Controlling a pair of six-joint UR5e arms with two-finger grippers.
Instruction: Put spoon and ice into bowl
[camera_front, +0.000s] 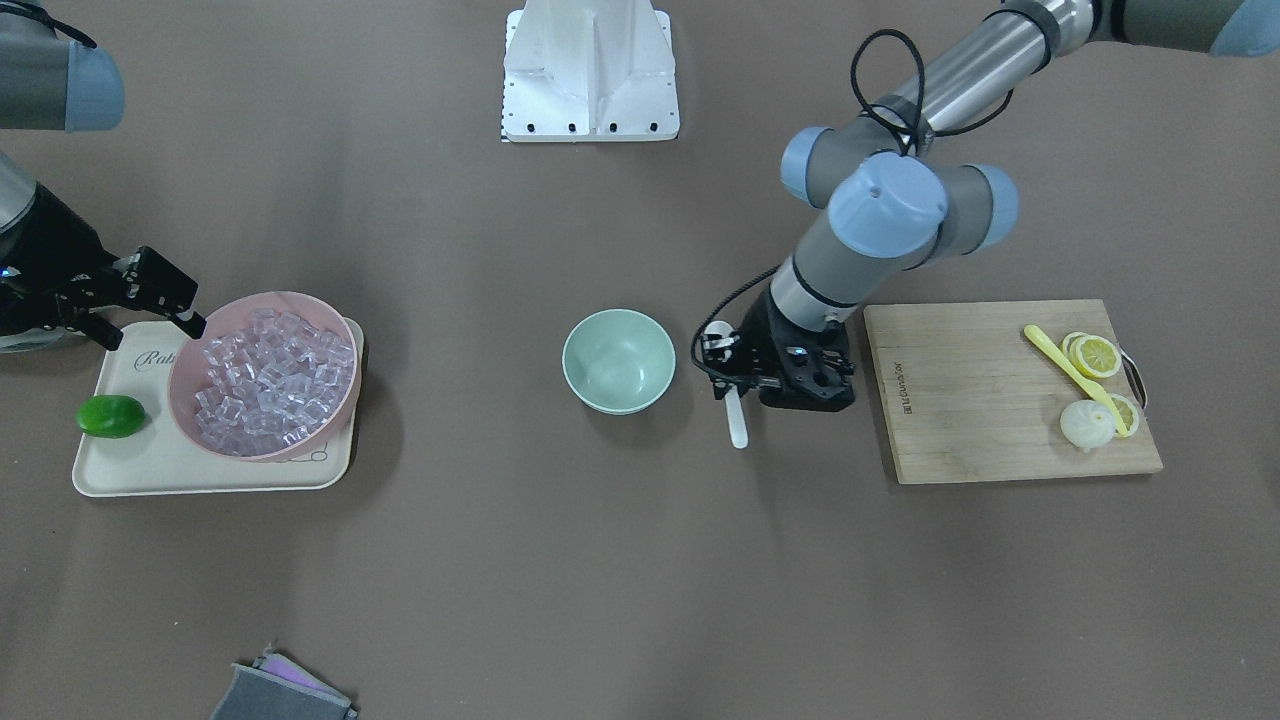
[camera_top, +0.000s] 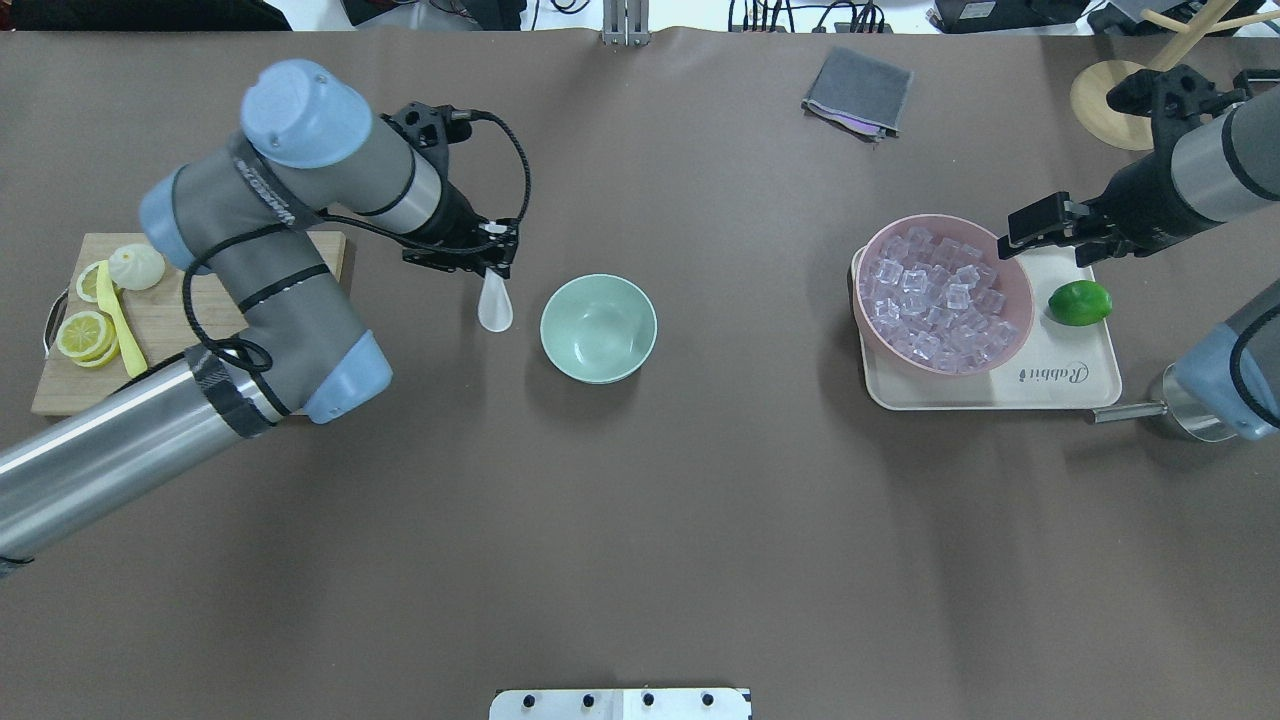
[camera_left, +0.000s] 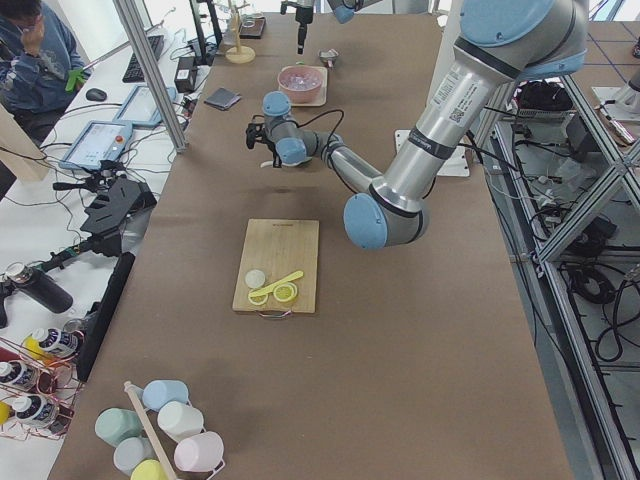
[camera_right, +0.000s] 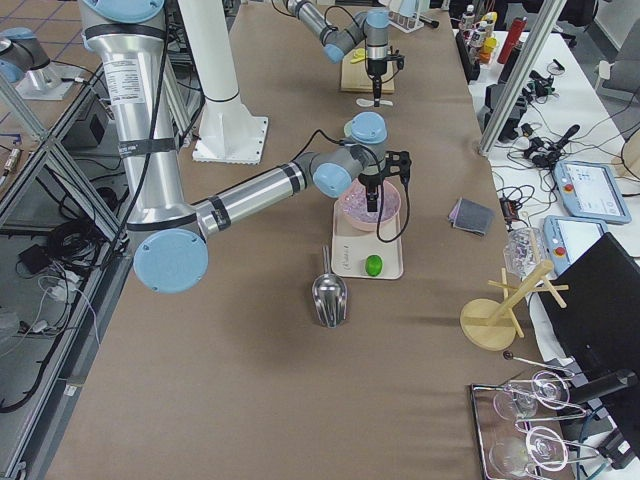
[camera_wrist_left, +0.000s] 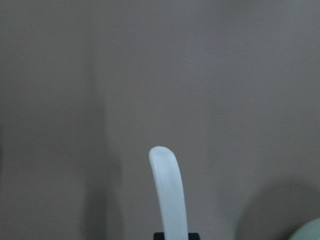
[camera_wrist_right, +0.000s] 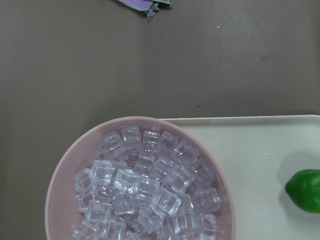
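My left gripper (camera_front: 725, 365) is shut on the white spoon (camera_front: 738, 424) and holds it well above the table, close beside the mint-green bowl (camera_front: 618, 360). Overhead, the spoon (camera_top: 494, 305) hangs from the gripper (camera_top: 495, 262), scoop toward the robot, left of the empty bowl (camera_top: 598, 328). The left wrist view shows the spoon's handle (camera_wrist_left: 170, 195) and the bowl's rim (camera_wrist_left: 312, 231). The clear ice cubes (camera_top: 935, 300) fill a pink bowl (camera_top: 1015, 320). My right gripper (camera_top: 1050, 248) hovers over that bowl's far right rim, looks open and holds nothing. The ice also shows in the right wrist view (camera_wrist_right: 145, 190).
The pink bowl stands on a cream tray (camera_top: 1000, 390) with a lime (camera_top: 1080, 302). A metal scoop (camera_top: 1180, 405) lies beside the tray. A cutting board (camera_front: 980, 400) holds lemon slices and a yellow utensil (camera_front: 1070, 370). A grey cloth (camera_top: 857, 92) lies at the far edge.
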